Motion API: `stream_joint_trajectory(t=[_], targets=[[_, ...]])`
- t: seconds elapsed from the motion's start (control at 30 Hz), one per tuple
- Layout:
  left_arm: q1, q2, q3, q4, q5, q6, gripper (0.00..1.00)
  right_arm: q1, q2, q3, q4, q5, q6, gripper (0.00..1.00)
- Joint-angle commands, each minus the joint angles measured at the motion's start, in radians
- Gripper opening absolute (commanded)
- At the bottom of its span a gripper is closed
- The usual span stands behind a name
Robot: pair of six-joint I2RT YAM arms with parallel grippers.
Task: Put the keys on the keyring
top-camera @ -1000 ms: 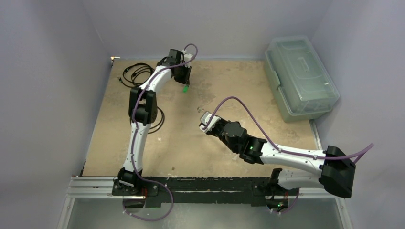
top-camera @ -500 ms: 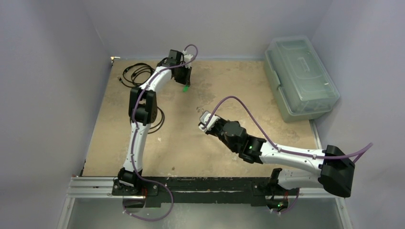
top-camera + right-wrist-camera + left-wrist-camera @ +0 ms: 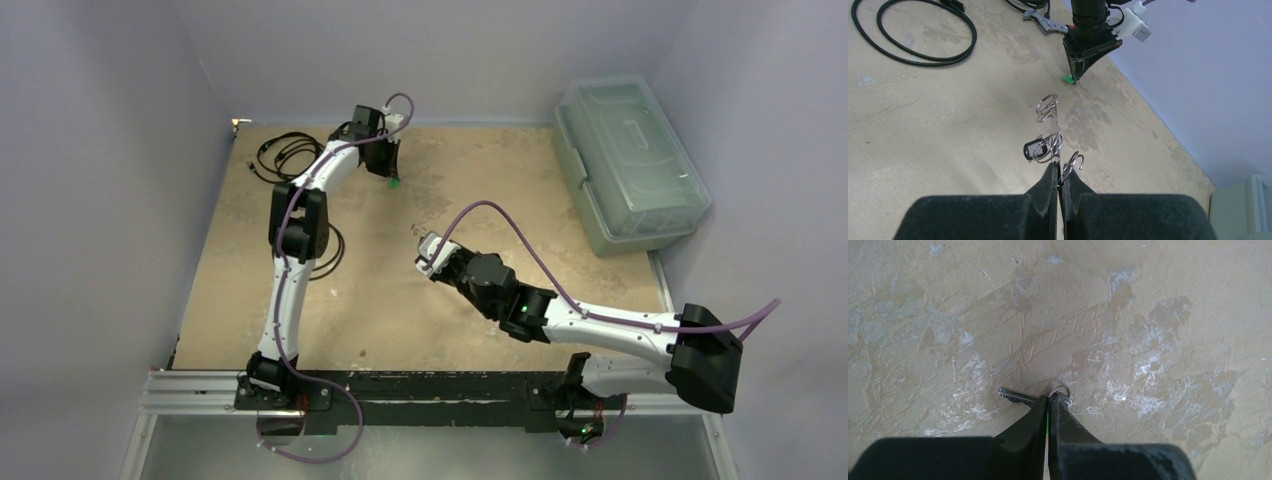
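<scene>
1. Top external view: left arm (image 3: 290, 230) is stretched way out to the far side of the table (image 3: 330, 310), w/ the left gripper (image 3: 391, 177) pointing down and a speck of green at its tip. Right arm (image 3: 600, 325) reaches to about mid-table, w/ the right gripper (image 3: 424, 244) aimed away from the bases.
2. Left wrist cam: both fingers are pressed together w/ a thin green sliver sandwiched between them, i.e. the tag of the green key (image 3: 1015, 396). Its metal blade sticks out to the left of the tips, and a small split ring (image 3: 1061, 389) pokes out just past them. So the left pincer is clamped on the green key. Can't tell if the key touches the tabletop or sits just above it.
3. Right wrist cam: right fingers are closed tight on the thin wire of the keyring (image 3: 1048, 106), which is seen edge-on and stands up from the tips. Small metal loops (image 3: 1047, 145) and a hook (image 3: 1074, 161) hang along it. A dark-tagged key (image 3: 1033, 149) sits on the left side, partway up.
4. Same cam, bg: the left gripper is beyond the keyring and well apart from it, green tag low by the table.
5. Other stuff: black cables (image 3: 923, 45) are coiled on the table's far-left part, w/ a metal wrench head (image 3: 1040, 22) lying near them. A clear lidded bin (image 3: 630, 165) sits at the far-right corner.
</scene>
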Motion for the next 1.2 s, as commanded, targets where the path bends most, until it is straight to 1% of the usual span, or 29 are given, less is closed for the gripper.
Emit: stream_joint_trajectory(t=[0.0,0.3,0.47,0.53,0.63,0.7,0.73,0.8,1.0,1.17], targets=[[0.005,-0.086,-0.038,0.031,0.04,-0.011,0.0,-0.004,-0.002,0.052,0.029,-0.003,0.01,0.0],[0.005,-0.249,-0.163,0.087,0.089,-0.006,0.0,-0.004,-0.002,0.055,0.027,-0.006,0.011,0.0],[-0.001,-0.423,-0.362,0.209,0.163,-0.012,0.0,-0.004,-0.007,0.053,0.023,-0.008,0.005,0.0],[-0.008,-0.501,-0.445,0.248,0.164,-0.011,0.0,-0.004,-0.007,0.056,0.02,-0.014,0.002,0.0],[-0.029,-0.635,-0.573,0.294,0.147,0.014,0.0,-0.003,-0.006,0.07,-0.004,-0.046,0.003,0.0],[-0.054,-0.741,-0.68,0.337,0.115,0.034,0.0,-0.003,-0.004,0.088,-0.037,-0.097,0.012,0.0],[-0.071,-0.82,-0.732,0.369,0.104,0.046,0.0,-0.001,-0.002,0.094,-0.047,-0.128,0.013,0.0],[-0.097,-0.936,-0.841,0.425,0.111,0.076,0.0,0.007,0.001,0.099,-0.066,-0.187,0.01,0.0],[-0.138,-1.293,-1.124,0.512,0.13,0.201,0.0,0.093,0.02,0.105,-0.104,-0.279,-0.062,0.0],[-0.158,-1.547,-1.331,0.625,0.122,0.208,0.0,0.154,0.008,0.093,-0.113,-0.372,-0.113,0.0]])
